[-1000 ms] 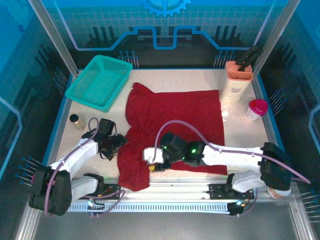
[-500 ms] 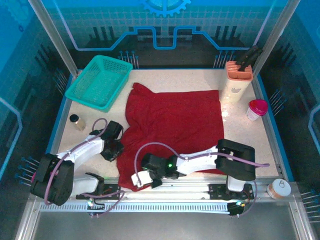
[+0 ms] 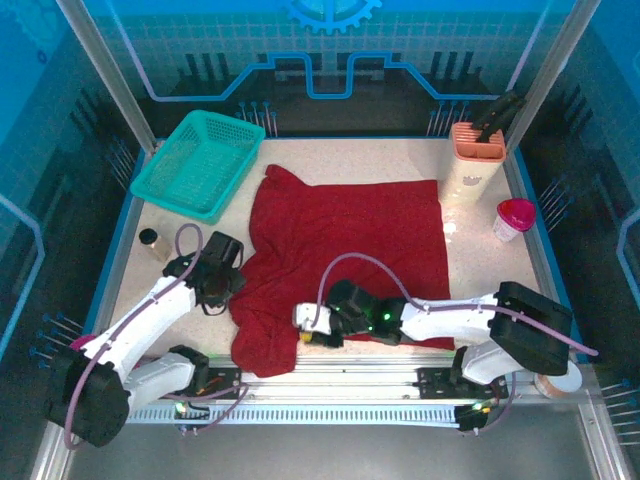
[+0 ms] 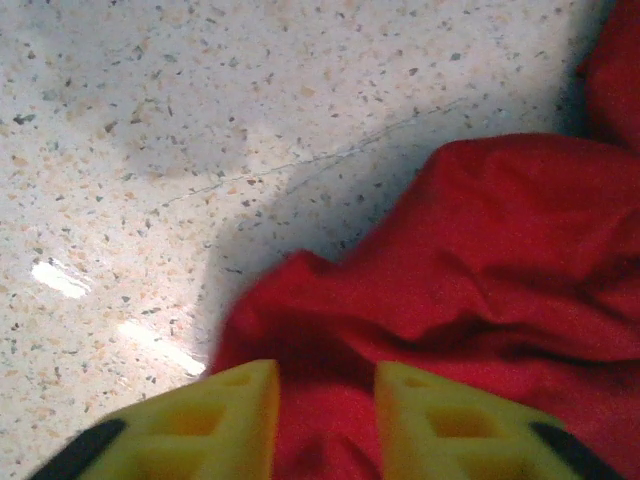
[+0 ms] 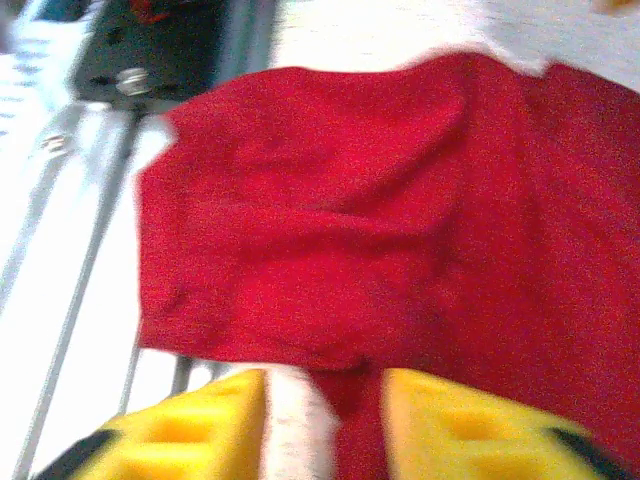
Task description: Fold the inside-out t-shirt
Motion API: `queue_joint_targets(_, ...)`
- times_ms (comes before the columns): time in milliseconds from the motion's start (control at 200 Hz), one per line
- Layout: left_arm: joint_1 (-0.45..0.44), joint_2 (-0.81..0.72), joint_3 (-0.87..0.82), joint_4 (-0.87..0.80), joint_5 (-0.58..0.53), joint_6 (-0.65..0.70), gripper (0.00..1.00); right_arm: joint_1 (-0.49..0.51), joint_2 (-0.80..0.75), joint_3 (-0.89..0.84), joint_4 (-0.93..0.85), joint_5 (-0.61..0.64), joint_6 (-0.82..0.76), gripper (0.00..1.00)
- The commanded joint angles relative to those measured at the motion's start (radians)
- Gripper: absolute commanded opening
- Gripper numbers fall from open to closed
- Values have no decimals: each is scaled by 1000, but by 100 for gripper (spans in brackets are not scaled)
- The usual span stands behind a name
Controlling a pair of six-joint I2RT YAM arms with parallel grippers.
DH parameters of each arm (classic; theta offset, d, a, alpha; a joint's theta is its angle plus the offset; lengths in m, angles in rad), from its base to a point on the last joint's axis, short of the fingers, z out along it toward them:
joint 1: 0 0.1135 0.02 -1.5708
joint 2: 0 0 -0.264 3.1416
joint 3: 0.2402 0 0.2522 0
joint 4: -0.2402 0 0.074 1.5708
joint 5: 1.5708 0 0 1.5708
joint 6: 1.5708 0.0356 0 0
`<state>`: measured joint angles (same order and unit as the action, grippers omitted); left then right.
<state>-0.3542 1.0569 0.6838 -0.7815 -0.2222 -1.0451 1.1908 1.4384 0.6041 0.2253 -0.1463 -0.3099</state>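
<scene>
While the inside-out t-shirt [image 3: 350, 240] lies spread on the bench [image 3: 340, 160], left gripper [image 4: 325, 390] is at its left edge and right gripper [image 5: 325, 395] at its near hem. Both jaws stand partly open over cloth; cannot tell whether they grip it.

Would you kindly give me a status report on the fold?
Left gripper open at left edge. Right gripper open over near hem. T-shirt spread out, unfolded, near corner over front rail.

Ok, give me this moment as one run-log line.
fold: not done | t-shirt: spread, rumpled, on table | left claw: open at shirt's left edge | right claw: open at near edge
</scene>
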Motion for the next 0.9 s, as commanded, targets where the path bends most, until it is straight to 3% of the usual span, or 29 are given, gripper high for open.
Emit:
queue_joint_targets(0, -26, 28, 9, -53, -18, -45, 46, 105, 80, 56, -33, -30, -126, 58)
queue_joint_targets(110, -33, 38, -22, -54, -74, -86, 56, 121, 214, 123, 61, -6, -30, 62)
queue_joint_targets(175, -32, 47, -56, -3, -70, -68, 60, 126, 278, 139, 112, 81, 18, 59)
queue_joint_targets(215, -32, 64, -74, 7, -70, -78, 60, 127, 307, 149, 117, 136, 45, 44)
queue_joint_targets(290, -32, 104, -114, 30, -72, -105, 61, 125, 292, 131, 133, 187, 90, 0)
queue_joint_targets(390, -30, 150, -166, 81, -107, -132, 56, 75, 194, 36, 233, 98, 201, 0)
queue_joint_targets(450, -24, 169, -165, 87, -129, -129, 46, 13, 136, -28, 301, 32, 302, 0)
queue_joint_targets(535, -5, 172, -154, 87, -148, -115, 28, -49, 87, -117, 368, 51, 369, 0)
queue_joint_targets(635, 14, 134, -130, 78, -140, -56, 8, -58, 70, -144, 283, 102, 278, 0)
queue_joint_targets(751, 21, 52, -92, -21, -189, -33, 2, -29, 50, -148, 218, 124, 169, 0)
queue_joint_targets(801, 24, 11, -81, -52, -217, -9, 1, -24, 33, -151, 212, 58, 126, 0)
queue_joint_targets(861, 27, -26, -63, -88, -241, 34, 0, -15, 14, -142, 191, -50, 78, 10)
queue_joint_targets(896, 27, -40, -50, -124, -267, 30, 0, -7, 8, -132, 187, -89, 68, 8)
